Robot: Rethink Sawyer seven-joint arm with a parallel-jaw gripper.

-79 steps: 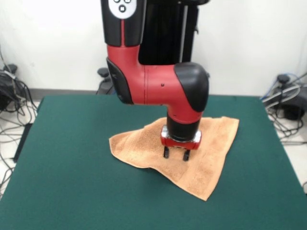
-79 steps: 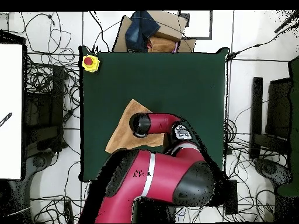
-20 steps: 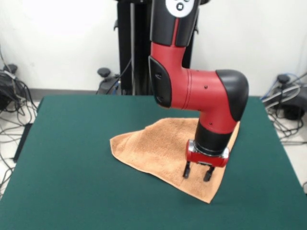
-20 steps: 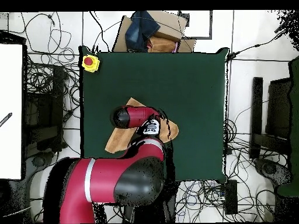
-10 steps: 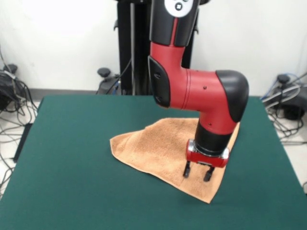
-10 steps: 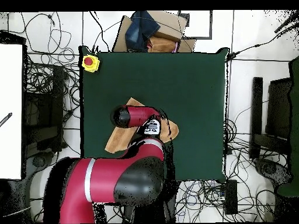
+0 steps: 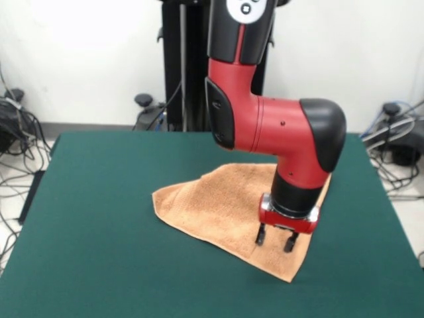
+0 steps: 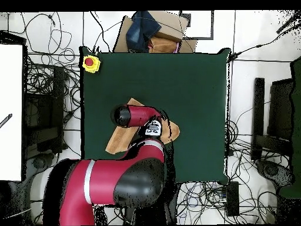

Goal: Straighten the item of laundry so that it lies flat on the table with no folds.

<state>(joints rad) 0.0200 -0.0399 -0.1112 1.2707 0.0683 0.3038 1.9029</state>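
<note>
The peach-orange towel (image 7: 212, 205) lies on the dark green table (image 7: 99, 232), right of its middle, in a rough triangle with one layer folded over and a point toward the near edge. My gripper (image 7: 275, 240) hangs straight down over the towel's near right part, close above its pointed corner. Its two black fingers (image 7: 260, 234) stand apart with nothing between them. I cannot tell whether the tips touch the cloth. In the overhead view the arm (image 8: 136, 116) covers most of the towel (image 8: 119, 141) and hides the gripper.
A yellow box with a red button (image 8: 90, 63) sits at one table corner. A cardboard box with dark cloth (image 8: 150, 30) stands just off the table (image 8: 194, 88). Cables lie on the floor all round.
Since four seconds ago the gripper has moved from the towel's middle toward its near right corner. Over the last second it only crept slightly. The towel's shape is unchanged.
</note>
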